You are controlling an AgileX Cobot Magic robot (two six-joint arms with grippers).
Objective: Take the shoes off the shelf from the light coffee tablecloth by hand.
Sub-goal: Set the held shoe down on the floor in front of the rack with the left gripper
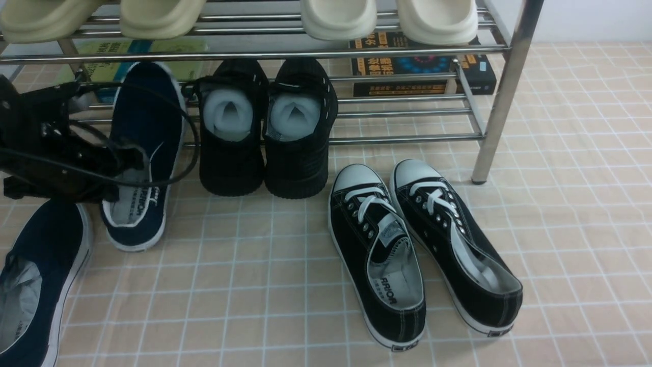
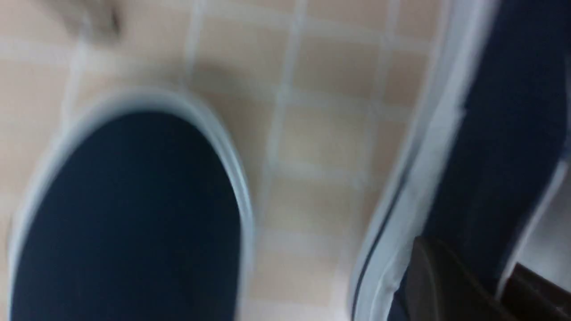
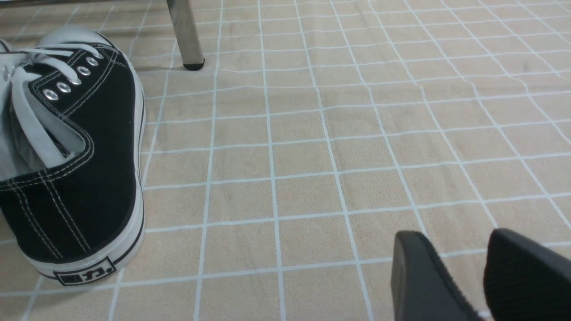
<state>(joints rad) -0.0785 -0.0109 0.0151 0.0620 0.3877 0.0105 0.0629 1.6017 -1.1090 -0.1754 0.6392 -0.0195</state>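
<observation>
One navy shoe (image 1: pixel 145 153) leans with its toe on the bottom bars of the chrome shelf (image 1: pixel 501 92) and its heel on the light coffee tablecloth (image 1: pixel 265 285). My left gripper (image 1: pixel 130 160) is shut on that shoe's side wall. The blurred left wrist view shows one finger outside the wall (image 2: pixel 446 276) and one inside (image 2: pixel 535 290). The second navy shoe (image 1: pixel 35 285) lies flat on the cloth at the front left, and its toe (image 2: pixel 129 223) shows in the left wrist view. My right gripper (image 3: pixel 455 240) is open and empty, low over bare cloth, and out of the front view.
All-black shoes (image 1: pixel 267 127) stuffed with white paper stand half on the bottom tier. Black lace-up sneakers (image 1: pixel 423 250) lie on the cloth in front of the shelf's right leg (image 3: pixel 185 35). Cream slippers (image 1: pixel 387 20) sit on the upper tier, and books lie behind the bottom tier.
</observation>
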